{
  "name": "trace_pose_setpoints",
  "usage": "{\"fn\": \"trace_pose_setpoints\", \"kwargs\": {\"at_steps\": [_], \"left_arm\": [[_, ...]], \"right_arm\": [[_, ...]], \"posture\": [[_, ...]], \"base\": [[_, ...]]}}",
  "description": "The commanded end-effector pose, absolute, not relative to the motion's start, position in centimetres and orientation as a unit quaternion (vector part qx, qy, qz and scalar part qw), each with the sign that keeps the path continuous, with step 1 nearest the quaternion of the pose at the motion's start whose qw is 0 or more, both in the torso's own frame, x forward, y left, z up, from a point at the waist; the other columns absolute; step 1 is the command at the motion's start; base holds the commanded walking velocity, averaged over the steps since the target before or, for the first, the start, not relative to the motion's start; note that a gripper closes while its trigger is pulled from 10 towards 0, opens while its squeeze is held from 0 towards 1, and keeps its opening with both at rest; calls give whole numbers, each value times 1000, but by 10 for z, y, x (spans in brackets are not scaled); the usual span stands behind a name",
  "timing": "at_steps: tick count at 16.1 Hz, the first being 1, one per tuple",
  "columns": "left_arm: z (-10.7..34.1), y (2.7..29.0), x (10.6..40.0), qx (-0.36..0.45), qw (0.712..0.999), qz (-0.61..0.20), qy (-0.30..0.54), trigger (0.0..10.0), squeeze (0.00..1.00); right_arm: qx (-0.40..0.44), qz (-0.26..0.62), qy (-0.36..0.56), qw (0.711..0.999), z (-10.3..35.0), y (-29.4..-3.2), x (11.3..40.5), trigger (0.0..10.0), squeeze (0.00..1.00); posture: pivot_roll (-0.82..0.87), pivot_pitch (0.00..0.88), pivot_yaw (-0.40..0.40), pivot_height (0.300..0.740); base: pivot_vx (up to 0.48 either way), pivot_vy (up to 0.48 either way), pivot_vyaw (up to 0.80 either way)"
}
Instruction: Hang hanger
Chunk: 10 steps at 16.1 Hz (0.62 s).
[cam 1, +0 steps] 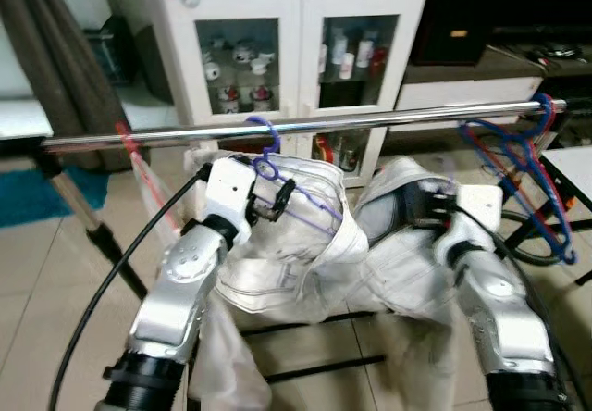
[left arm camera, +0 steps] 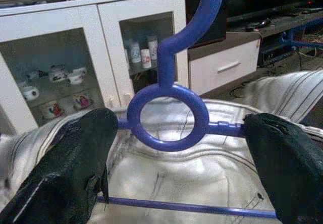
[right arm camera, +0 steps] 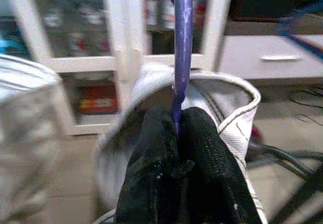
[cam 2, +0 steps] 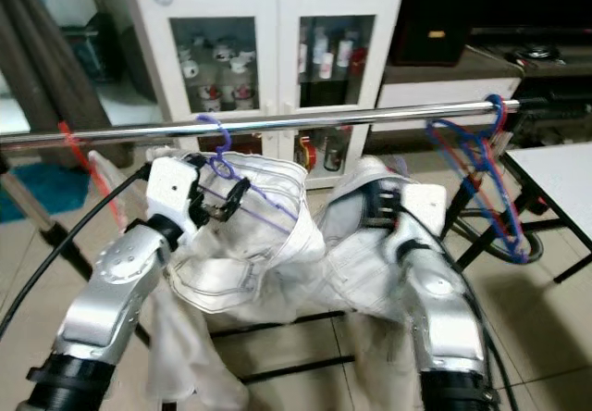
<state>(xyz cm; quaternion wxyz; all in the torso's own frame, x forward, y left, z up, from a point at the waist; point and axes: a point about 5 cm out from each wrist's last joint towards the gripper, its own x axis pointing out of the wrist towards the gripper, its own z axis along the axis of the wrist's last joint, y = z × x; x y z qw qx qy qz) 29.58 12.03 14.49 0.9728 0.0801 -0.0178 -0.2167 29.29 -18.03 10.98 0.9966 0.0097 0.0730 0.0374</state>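
Now my left gripper [cam 1: 275, 200] stands open, fingers [left arm camera: 75, 163] astride the ring under the hanger [cam 1: 294, 198] hook, which sits at the rail [cam 1: 296, 124] with the garment [cam 1: 305, 263] below. My right gripper [right arm camera: 176, 148], at about 3 o'clock from the left, is clenched on the hanger's bar. I judge the hook is on, or nearly; next, check it seats, then loosen the right.

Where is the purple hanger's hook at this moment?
In the left eye view, the purple hanger's hook sits at the metal rail, left of centre, just above the left gripper.
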Motion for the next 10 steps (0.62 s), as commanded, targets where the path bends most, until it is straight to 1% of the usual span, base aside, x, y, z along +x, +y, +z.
{"fn": "trace_pose_setpoints", "kwargs": {"at_steps": [1, 2, 4, 5, 6, 8, 10], "left_arm": [[142, 117, 291, 107, 964, -242, -6, 10000, 161], [143, 114, 288, 120, 957, -265, -6, 10000, 0], [146, 107, 280, 133, 941, -310, -12, 10000, 0], [147, 105, 278, 132, 938, -320, -12, 10000, 0], [148, 102, 272, 131, 926, -355, -8, 10000, 0], [149, 100, 267, 119, 919, -375, -1, 10000, 0], [150, 100, 266, 120, 917, -381, 2, 10000, 0]], "right_arm": [[8, 54, 14, 998, 139, -181, 300, 10000, 0], [11, 54, 6, 998, 145, -183, 303, 10000, 0], [10, 59, -12, 998, 159, -184, 309, 10000, 0], [10, 62, -16, 998, 162, -184, 310, 10000, 0], [5, 74, -32, 997, 175, -183, 315, 10000, 0], [3, 86, -41, 995, 187, -180, 323, 10000, 0], [-1, 78, -29, 997, 194, -181, 335, 10000, 0]], "posture": [[59, 0, -3, 740], [59, 0, -3, 740], [56, 0, -8, 740], [56, 0, -8, 740], [55, 0, -12, 740], [54, 0, -15, 740], [54, 0, -15, 740]], "base": [[0, 0, 0], [0, 0, 0], [0, 0, 0], [0, 0, 0], [0, 0, 0], [0, 0, 0], [0, 0, 0]]}}
